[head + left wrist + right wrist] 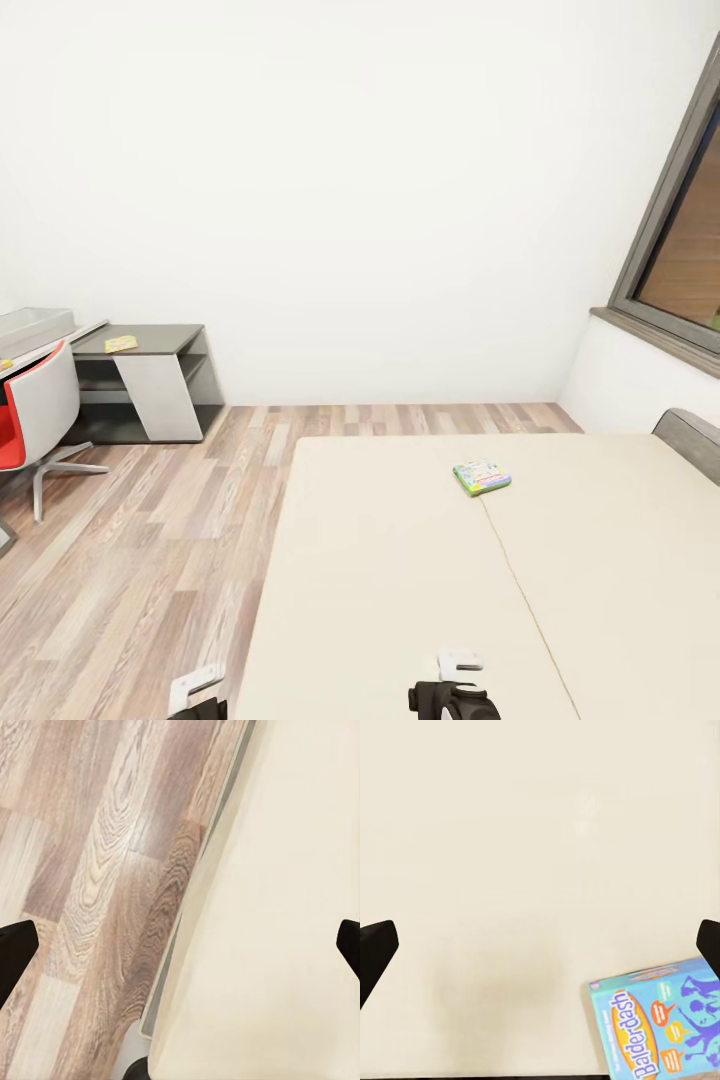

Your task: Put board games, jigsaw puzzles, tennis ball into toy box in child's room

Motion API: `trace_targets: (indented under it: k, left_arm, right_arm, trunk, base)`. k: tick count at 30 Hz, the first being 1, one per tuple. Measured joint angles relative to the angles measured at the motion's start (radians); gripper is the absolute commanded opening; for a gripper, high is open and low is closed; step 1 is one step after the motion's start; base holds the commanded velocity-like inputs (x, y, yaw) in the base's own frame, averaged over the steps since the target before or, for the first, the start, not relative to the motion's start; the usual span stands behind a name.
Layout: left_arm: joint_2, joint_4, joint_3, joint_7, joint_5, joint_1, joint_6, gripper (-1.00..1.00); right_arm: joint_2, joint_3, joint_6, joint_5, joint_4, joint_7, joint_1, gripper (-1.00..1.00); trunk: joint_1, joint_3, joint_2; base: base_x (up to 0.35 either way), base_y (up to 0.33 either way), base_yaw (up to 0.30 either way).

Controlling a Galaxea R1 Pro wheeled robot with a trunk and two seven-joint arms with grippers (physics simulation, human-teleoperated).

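- Standing at the foot of the bed [400, 560], I judge the step in hand is fetching the board games off it.
- One board game [481, 477] lies mid-bed, well ahead of me; a second, the blue box [658, 1029], lies on the bed under my right fingers [540, 945].
- Both pairs of fingers are spread apart and empty; the left fingers [180, 952] hang over the bed's edge and floor [82, 870].
- Next I should lower the right arm onto the blue box.
- Far left, the bench [140, 342] carries a yellow item [121, 343]; I cannot tell what it is.

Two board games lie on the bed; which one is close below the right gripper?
The blue Balderdash box, lying flat on the bed near one of the right gripper's open fingers. The other, the green-edged box, lies farther up the bed.
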State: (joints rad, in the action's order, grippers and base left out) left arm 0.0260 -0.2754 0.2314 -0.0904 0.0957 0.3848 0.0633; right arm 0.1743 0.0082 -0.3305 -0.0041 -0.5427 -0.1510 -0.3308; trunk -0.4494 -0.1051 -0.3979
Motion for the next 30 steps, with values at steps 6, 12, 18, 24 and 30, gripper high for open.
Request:
trace_targets:
  k: [6,12,18,24,30]
  left_arm:
    - [0.000,0.000,0.000,0.000,0.000,0.000,0.000,1.00]
    - [0.000,0.000,0.000,0.000,0.000,0.000,0.000,1.00]
    - [0.000,0.000,0.000,0.000,0.000,0.000,0.000,1.00]
    - [0.000,0.000,0.000,0.000,0.000,0.000,0.000,1.00]
    - [-0.001,0.000,0.000,0.000,0.000,0.000,0.000,1.00]
  right_arm:
    - [0.000,0.000,0.000,0.000,0.000,0.000,0.000,1.00]
    - [0.000,0.000,0.000,0.000,0.000,0.000,0.000,1.00]
    - [0.000,0.000,0.000,0.000,0.000,0.000,0.000,1.00]
    - [0.000,0.000,0.000,0.000,0.000,0.000,0.000,1.00]
    - [0.000,0.000,0.000,0.000,0.000,0.000,0.000,1.00]
  trunk:
    - [0.000,0.000,0.000]
    - [0.000,0.000,0.000]
    - [0.000,0.000,0.000]
    - [0.000,0.000,0.000]
    - [0.000,0.000,0.000]
  base:
    - [0.000,-0.059,0.000]
    - [0.000,-0.150,0.000]
    - [0.000,-0.035,0.000]
    - [0.000,-0.006,0.000]
    - [0.000,-0.105,0.000]
